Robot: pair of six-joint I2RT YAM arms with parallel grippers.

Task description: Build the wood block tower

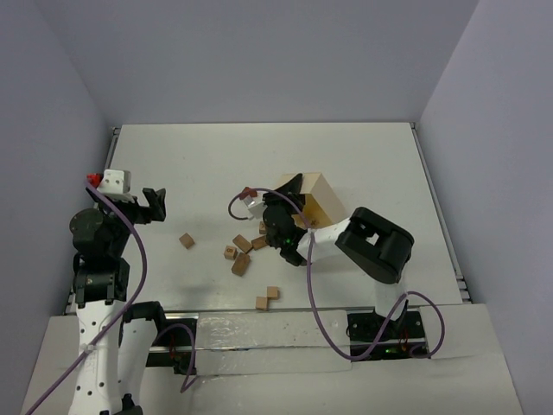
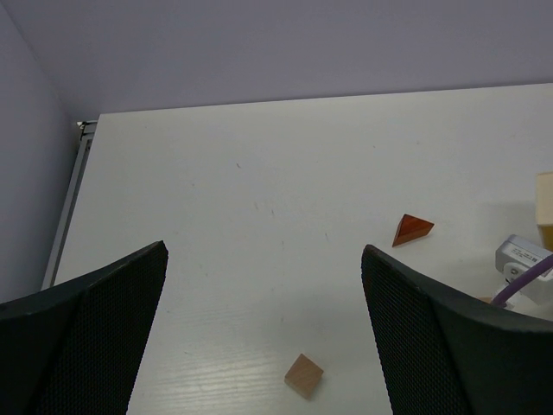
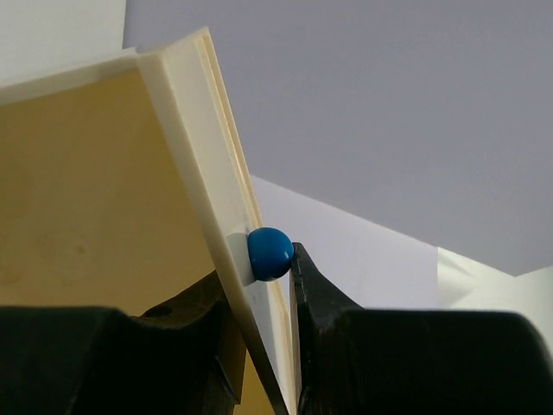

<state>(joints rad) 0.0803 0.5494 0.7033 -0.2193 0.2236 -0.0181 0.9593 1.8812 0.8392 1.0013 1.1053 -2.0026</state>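
Observation:
No stacked tower shows; small tan wooden blocks (image 1: 243,252) lie scattered on the table, with one cube (image 1: 187,240) apart to the left and a pair (image 1: 268,297) near the front. The lone cube also shows in the left wrist view (image 2: 304,375), with a reddish-brown triangular block (image 2: 413,229) farther off. My right gripper (image 1: 289,214) is shut on the wall of the pale wooden tray (image 1: 321,195), which is tipped up on edge. In the right wrist view my right gripper (image 3: 259,290) pinches that tray wall (image 3: 186,130) just below a blue knob (image 3: 270,253). My left gripper (image 1: 155,205) is open and empty, above bare table (image 2: 263,251).
The right arm's white wrist part with its purple cable (image 2: 524,262) reaches into the left wrist view at the right edge. A metal rail (image 2: 67,216) borders the table's left side. Grey walls enclose the table.

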